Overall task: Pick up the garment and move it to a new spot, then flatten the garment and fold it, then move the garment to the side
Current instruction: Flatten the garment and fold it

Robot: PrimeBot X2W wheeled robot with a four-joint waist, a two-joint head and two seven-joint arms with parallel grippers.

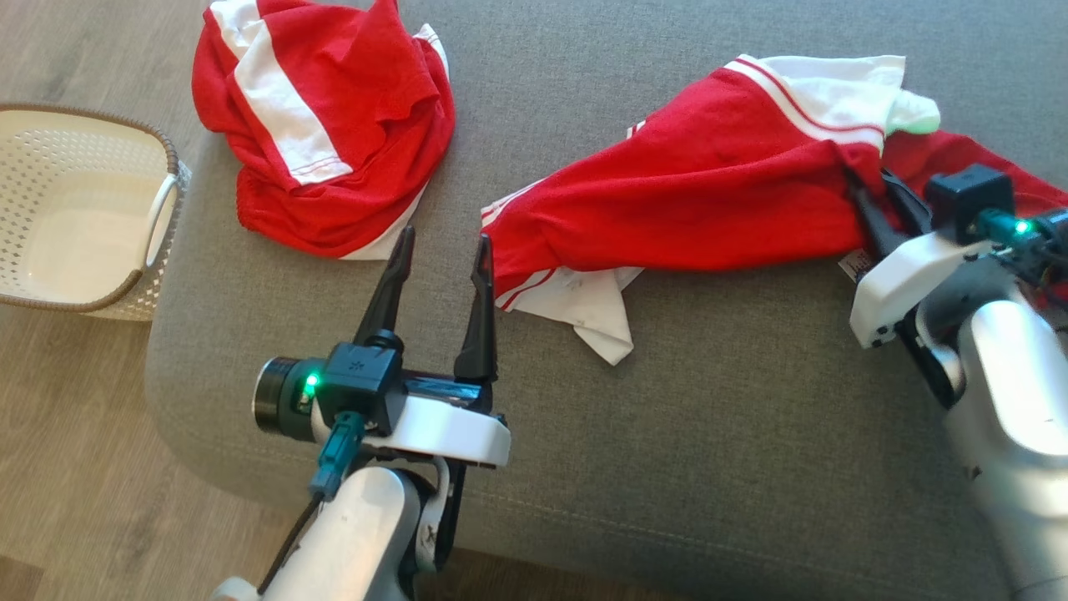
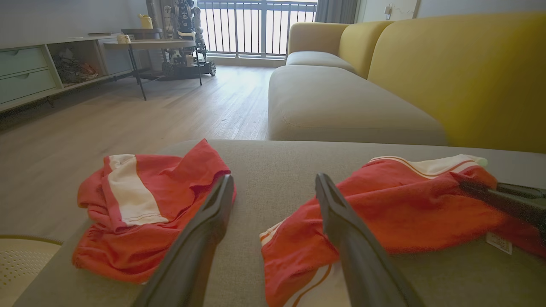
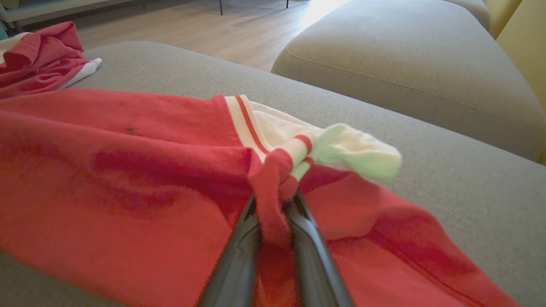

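R claw (image 3: 274, 204): clenched, fingers nearly together, gripping a bunched pinch of red cloth from the garment (image 1: 692, 192), just below the white sleeve end (image 3: 358, 153). Fingertips sunk in the fold, hard to make out in head view.
L claw (image 1: 444, 240): released, fingers wide apart, empty. Points at the bare strip between the two cloth heaps. R finger close to garment's near-left end; touching or not, can't tell.

Count: garments x2, both red w/ white panels & thin stripes; claws x2; basket x1; label x1.

Placement: garment stretched across far-right part of grey seat cushion (image 1: 709, 434), from mid-cushion toward R edge. At far-left corner: second garment (image 1: 334, 117), crumpled heap, well apart from the first. On wood floor (image 1: 75, 467), just beside cushion's L edge: basket (image 1: 50, 192), cream, perforated, brown rim.

Hidden/cut off: garment's R end behind R wrist & past frame edge. Basket cut by frame's L side. Small white label (image 1: 854, 265) by R wrist, print unreadable. White sleeve end looks greenish at its tip.
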